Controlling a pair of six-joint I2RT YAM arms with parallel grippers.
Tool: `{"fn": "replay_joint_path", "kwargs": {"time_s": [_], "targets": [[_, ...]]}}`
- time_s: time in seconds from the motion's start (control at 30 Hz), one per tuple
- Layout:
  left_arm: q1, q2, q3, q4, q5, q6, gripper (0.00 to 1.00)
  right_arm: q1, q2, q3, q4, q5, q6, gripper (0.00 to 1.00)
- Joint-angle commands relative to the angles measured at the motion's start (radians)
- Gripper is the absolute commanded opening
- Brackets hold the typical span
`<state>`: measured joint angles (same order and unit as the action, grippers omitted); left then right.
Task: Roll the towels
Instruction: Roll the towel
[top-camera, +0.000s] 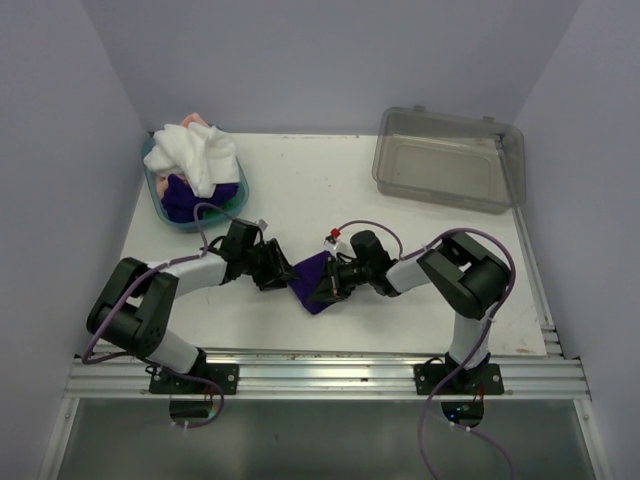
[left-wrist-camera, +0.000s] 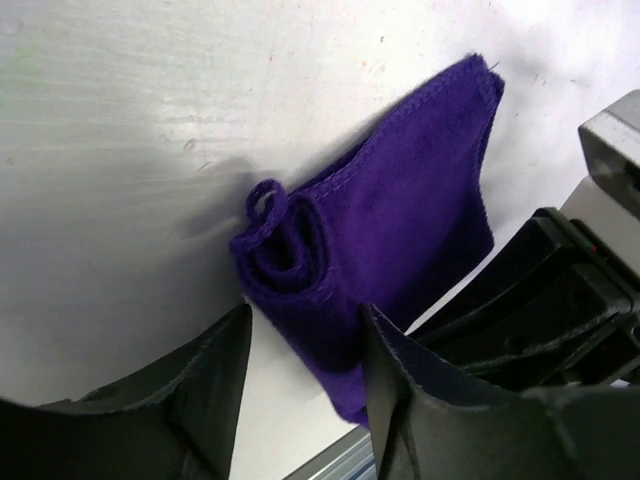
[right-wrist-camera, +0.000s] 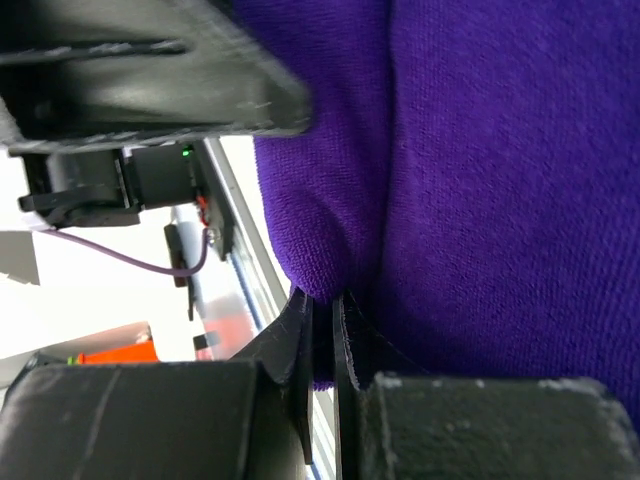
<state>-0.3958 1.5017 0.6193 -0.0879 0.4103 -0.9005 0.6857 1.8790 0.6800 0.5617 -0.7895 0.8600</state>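
A dark purple towel (top-camera: 312, 278) lies on the white table between my two grippers, one end wound into a small roll (left-wrist-camera: 285, 250). My left gripper (top-camera: 283, 272) stands open around the roll's near end (left-wrist-camera: 305, 360); its right finger (left-wrist-camera: 400, 390) is against the cloth and its left finger (left-wrist-camera: 210, 390) is apart from it. My right gripper (top-camera: 328, 285) is shut on a fold of the same purple towel (right-wrist-camera: 480, 200), its fingertips (right-wrist-camera: 325, 300) pinched on the cloth. A white towel (top-camera: 195, 155), a peach-pink one (top-camera: 195, 121) and another purple one (top-camera: 180, 198) are heaped in the teal basket.
The teal basket (top-camera: 152, 180) stands at the table's back left. A clear grey plastic bin (top-camera: 447, 158) stands at the back right. The metal rail of the table's near edge (top-camera: 320, 372) runs under the arms' bases.
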Motion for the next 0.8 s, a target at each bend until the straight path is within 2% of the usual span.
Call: {"fn": "replay_joint_path", "kwargs": {"time_s": [0.0,0.03,0.1,0.17,0.2,0.23,0.27,0.3,0.4,0.57,0.63,0.77], "targets": [[-0.014,0.048,0.034,0.070,-0.018,-0.017,0.50,-0.006,0.025,0.004,0.072,-0.057,0.031,0.00],[-0.015,0.060,0.037,0.071,-0.021,-0.020,0.43,-0.008,0.026,0.007,0.070,-0.060,0.030,0.00],[-0.021,0.061,0.039,0.070,-0.027,-0.029,0.37,-0.006,0.023,0.013,0.049,-0.056,0.018,0.00],[-0.025,0.060,0.042,0.053,-0.039,-0.035,0.26,-0.008,0.009,0.029,-0.037,-0.037,-0.031,0.00],[-0.025,0.060,0.045,0.042,-0.044,-0.035,0.23,-0.008,-0.009,0.036,-0.075,-0.018,-0.054,0.17],[-0.023,0.057,0.049,0.031,-0.053,-0.035,0.14,-0.006,-0.026,0.038,-0.127,-0.002,-0.087,0.24],[-0.025,0.057,0.053,0.011,-0.056,-0.038,0.11,-0.008,-0.041,0.042,-0.158,0.016,-0.105,0.29],[-0.026,0.055,0.053,0.007,-0.056,-0.040,0.10,-0.006,-0.059,0.046,-0.199,0.069,-0.130,0.36],[-0.029,0.043,0.053,-0.019,-0.060,-0.051,0.08,-0.003,-0.154,0.053,-0.328,0.166,-0.200,0.44],[-0.032,0.031,0.051,-0.042,-0.070,-0.063,0.08,0.035,-0.335,0.111,-0.594,0.389,-0.349,0.48],[-0.032,0.025,0.045,-0.044,-0.070,-0.074,0.08,0.080,-0.371,0.147,-0.678,0.519,-0.406,0.50],[-0.038,0.011,0.049,-0.056,-0.076,-0.081,0.08,0.257,-0.416,0.243,-0.802,0.818,-0.519,0.51]]}}
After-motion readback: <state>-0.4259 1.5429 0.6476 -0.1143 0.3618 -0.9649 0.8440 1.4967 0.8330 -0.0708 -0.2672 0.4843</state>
